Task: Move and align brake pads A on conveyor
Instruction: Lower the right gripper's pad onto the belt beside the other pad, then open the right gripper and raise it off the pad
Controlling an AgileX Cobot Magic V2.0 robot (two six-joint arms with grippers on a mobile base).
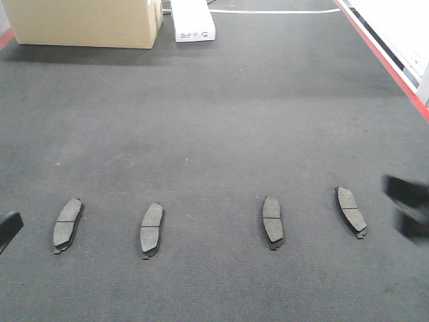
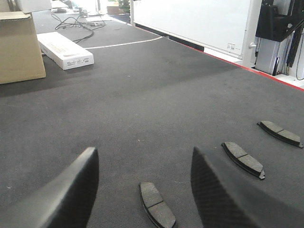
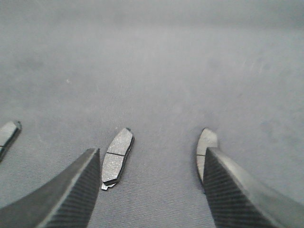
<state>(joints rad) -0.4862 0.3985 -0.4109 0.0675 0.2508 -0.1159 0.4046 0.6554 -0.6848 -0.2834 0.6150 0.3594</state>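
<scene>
Several dark grey brake pads A lie in a rough row on the charcoal conveyor (image 1: 221, 121): one at the far left (image 1: 68, 225), one beside it (image 1: 152, 229), one right of centre (image 1: 272, 222) and one at the right (image 1: 350, 211). My left gripper (image 2: 142, 152) is open above the belt, with nothing between its fingers (image 2: 66, 199). Only its tip (image 1: 8, 228) shows at the left edge. My right gripper (image 3: 151, 152) is open too and holds nothing. One pad (image 3: 117, 156) lies by its left finger, and another (image 3: 205, 142) is partly hidden behind its right finger (image 3: 237, 194).
A cardboard box (image 1: 87, 23) and a white carton (image 1: 193, 20) stand at the belt's far end. A red edge stripe (image 1: 389, 64) runs along the right side. Cables (image 2: 78, 21) and a grey machine frame (image 2: 273, 42) lie beyond the belt.
</scene>
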